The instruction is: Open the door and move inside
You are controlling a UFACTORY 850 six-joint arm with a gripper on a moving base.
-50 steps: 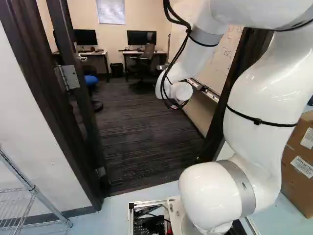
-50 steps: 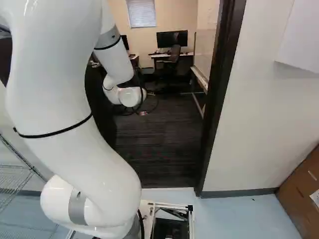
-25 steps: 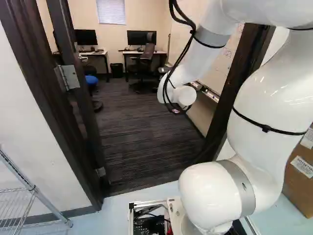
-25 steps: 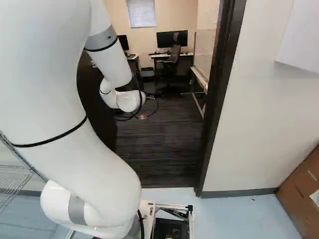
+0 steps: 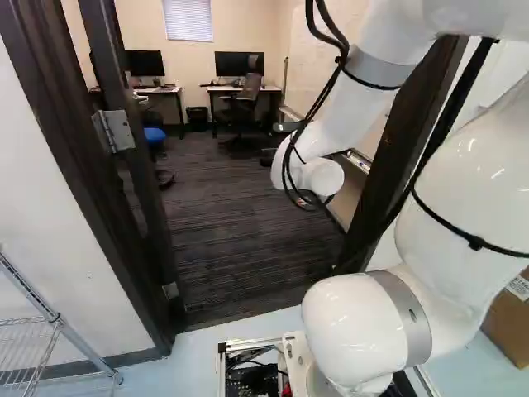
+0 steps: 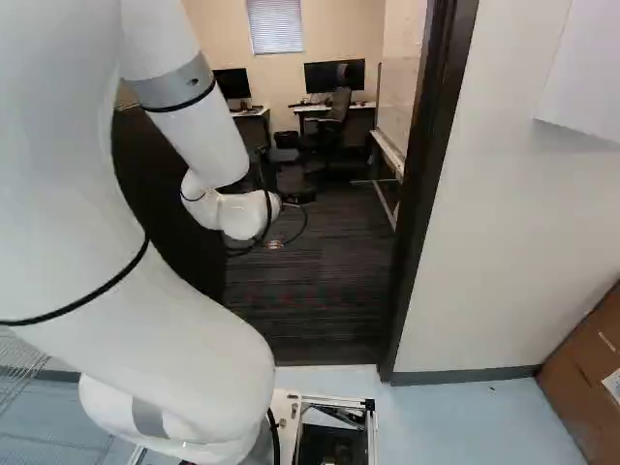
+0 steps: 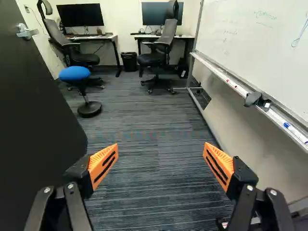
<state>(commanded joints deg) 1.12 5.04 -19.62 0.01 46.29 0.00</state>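
Black door (image 7: 38,130) open; whiteboard writing (image 7: 265,16) perhaps green.

Pretty bright room tbh, light's soft and fairly even. Little white glare spots on the glossy arm (image 5: 467,194) in the left base view. In the wrist view the door (image 7: 36,130) goes nearly black, and it's shadowy below the whiteboard's bottom edge (image 7: 250,86).

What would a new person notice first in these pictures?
The big white arm would probably draw the eye first, filling much of both base views. In the wrist view, the gripper has bright orange pads set wide apart; beyond them, a blue stool stands near the dark open door.
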